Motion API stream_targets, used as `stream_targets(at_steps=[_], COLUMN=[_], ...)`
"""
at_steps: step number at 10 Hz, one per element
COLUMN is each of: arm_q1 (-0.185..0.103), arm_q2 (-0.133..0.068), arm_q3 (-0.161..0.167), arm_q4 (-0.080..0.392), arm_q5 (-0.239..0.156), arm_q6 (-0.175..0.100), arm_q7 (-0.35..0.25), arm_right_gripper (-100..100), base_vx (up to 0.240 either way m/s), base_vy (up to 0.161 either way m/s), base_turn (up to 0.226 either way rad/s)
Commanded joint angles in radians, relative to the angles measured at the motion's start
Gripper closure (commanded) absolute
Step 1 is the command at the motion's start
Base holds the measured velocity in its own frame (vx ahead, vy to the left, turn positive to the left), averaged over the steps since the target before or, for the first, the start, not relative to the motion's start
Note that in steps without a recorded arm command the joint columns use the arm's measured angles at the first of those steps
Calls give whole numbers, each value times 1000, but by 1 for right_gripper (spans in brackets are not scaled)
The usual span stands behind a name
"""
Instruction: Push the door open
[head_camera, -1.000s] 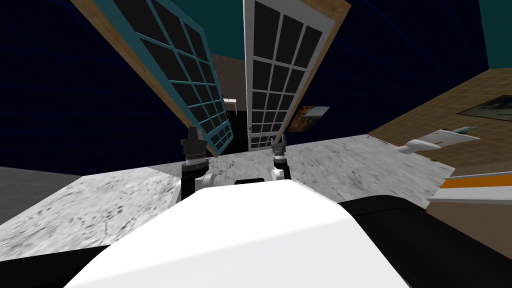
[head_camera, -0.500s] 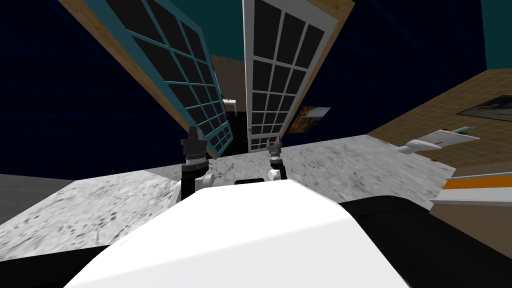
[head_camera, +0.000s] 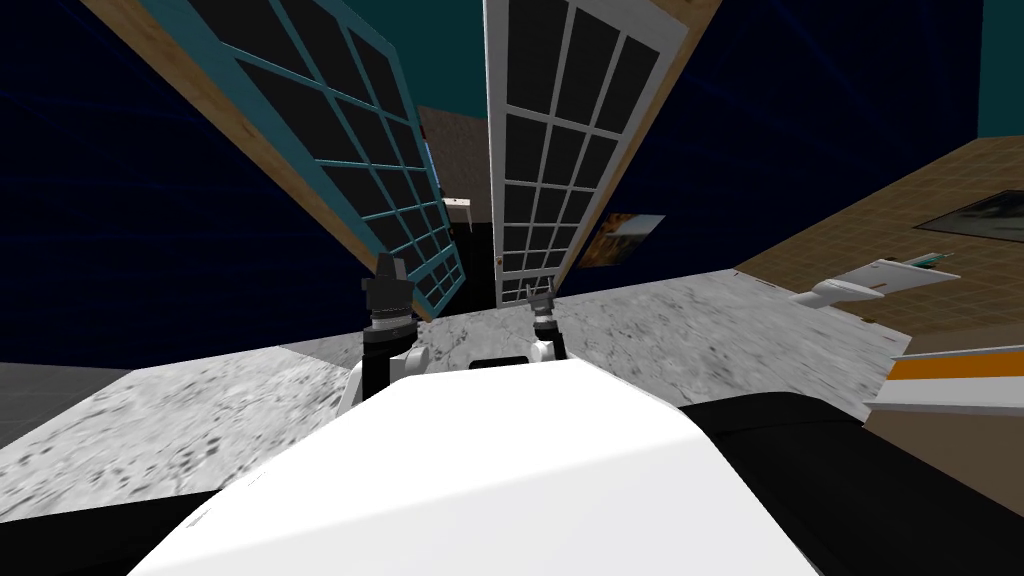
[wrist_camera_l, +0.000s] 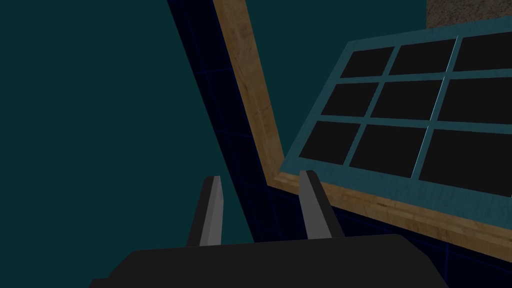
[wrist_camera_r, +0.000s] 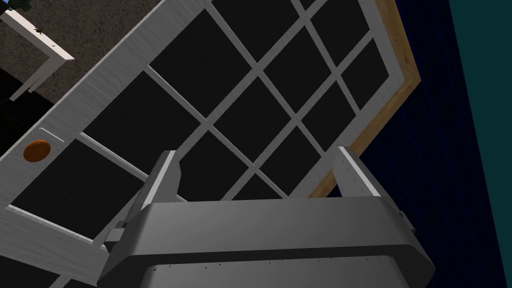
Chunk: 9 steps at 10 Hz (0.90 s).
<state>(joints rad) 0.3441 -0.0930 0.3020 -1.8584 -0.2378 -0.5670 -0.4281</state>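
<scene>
Right gripper (wrist_camera_r: 256, 151): fingers spread wide, facing white door (wrist_camera_r: 115, 70) near orange knob (wrist_camera_r: 37, 150). Left gripper (wrist_camera_l: 261, 175): fingers apart, beside teal door (wrist_camera_l: 380, 182).

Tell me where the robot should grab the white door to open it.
Probably the round orange knob near the white door's free edge, far from the wooden frame on its other side. It is small, so the open right gripper could straddle it, coming straight at the door's face. For a push, pressing the white rail beside it may do.
</scene>
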Motion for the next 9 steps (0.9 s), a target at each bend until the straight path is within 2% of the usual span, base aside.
stream_targets(at_steps=[1,3,4,6,7,9], arm_q1=[-8,-21,-34,-46,-59,-72], arm_q2=[-6,-11,-15,-19,-22,-26], arm_q3=[22,50,77,105,133,161], arm_q4=[36,78,121,164,207,250], arm_q5=[-24,-52,-82,-111,-140,-169], arm_q6=[-19,-36,-54,-72,-90,-108], arm_q7=[-27,-56,-85,-114,-144,-173], arm_right_gripper=[-100,-100,-100,-100,-100,-100], base_vx=[95,102,140,121,135,134], base_vy=[15,11,13,21,43,14], base_turn=[-11,-15,-25,-17,-20,-17])
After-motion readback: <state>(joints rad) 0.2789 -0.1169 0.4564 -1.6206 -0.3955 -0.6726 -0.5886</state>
